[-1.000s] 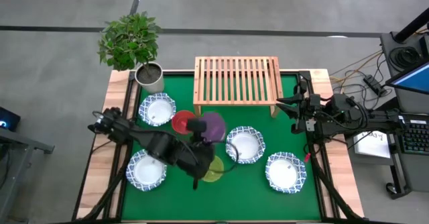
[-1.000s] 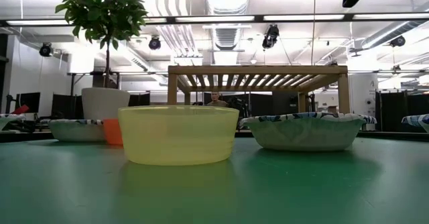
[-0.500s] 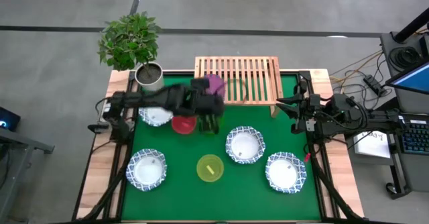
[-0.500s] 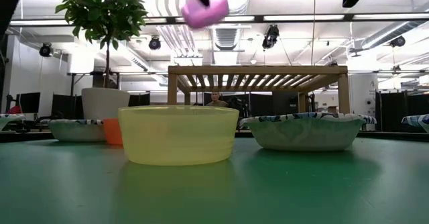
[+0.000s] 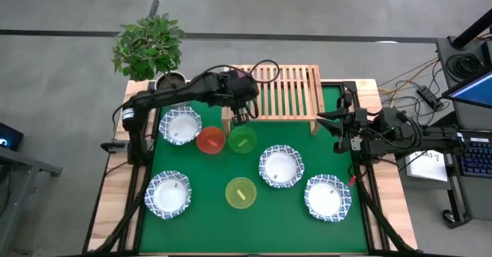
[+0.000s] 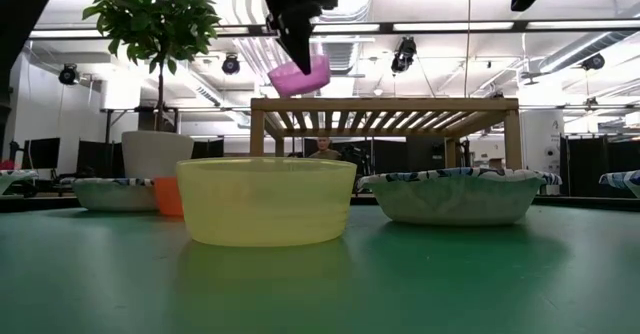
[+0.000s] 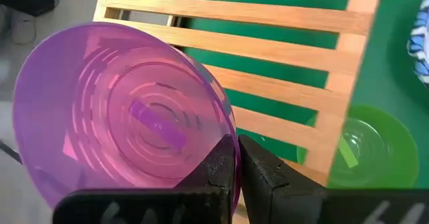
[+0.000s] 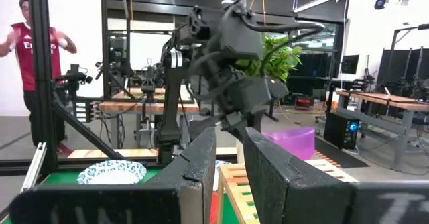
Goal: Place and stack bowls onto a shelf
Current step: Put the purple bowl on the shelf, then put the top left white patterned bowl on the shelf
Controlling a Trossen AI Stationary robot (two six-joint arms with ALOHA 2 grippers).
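left arm: reached across, left gripper (image 7: 234,158) clamped, above the table | right arm: waited at right edge, right gripper (image 5: 324,121) fingers slightly apart

I read the purple bowl (image 7: 127,110) as thin translucent plastic, glossy, with moulded rings. Yellow-green bowl (image 6: 265,200): same see-through plastic, smooth. Shelf (image 5: 273,91): pale bare wood, matt slats. Table mat (image 6: 320,284): green, matt, cloth-like. Patterned bowls (image 5: 280,166) look like matt paper to me.
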